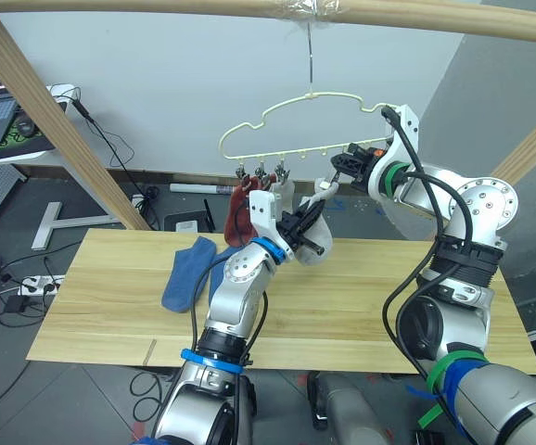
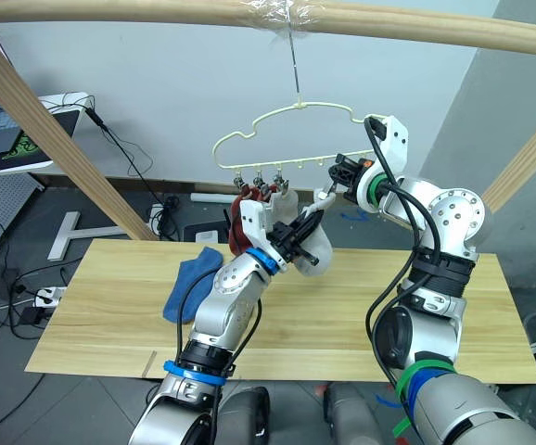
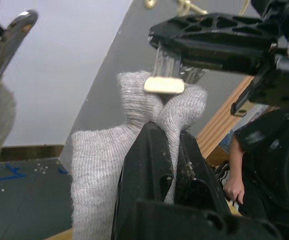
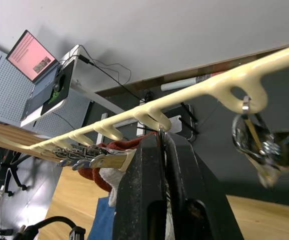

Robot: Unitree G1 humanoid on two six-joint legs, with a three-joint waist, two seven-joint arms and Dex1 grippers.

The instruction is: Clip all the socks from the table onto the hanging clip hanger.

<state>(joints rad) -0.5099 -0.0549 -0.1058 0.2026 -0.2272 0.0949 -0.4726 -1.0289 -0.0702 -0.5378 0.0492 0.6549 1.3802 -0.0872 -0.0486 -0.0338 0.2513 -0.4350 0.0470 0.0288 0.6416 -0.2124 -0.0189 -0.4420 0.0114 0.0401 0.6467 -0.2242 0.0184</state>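
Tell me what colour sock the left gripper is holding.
Light grey sock, pinched in the left gripper; the left wrist view shows it best.

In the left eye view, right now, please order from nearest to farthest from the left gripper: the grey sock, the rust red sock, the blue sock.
1. grey sock: held in the left gripper, under the clip hanger.
2. rust red sock: clipped up, to the robot's left.
3. blue sock: on the table, farther left.
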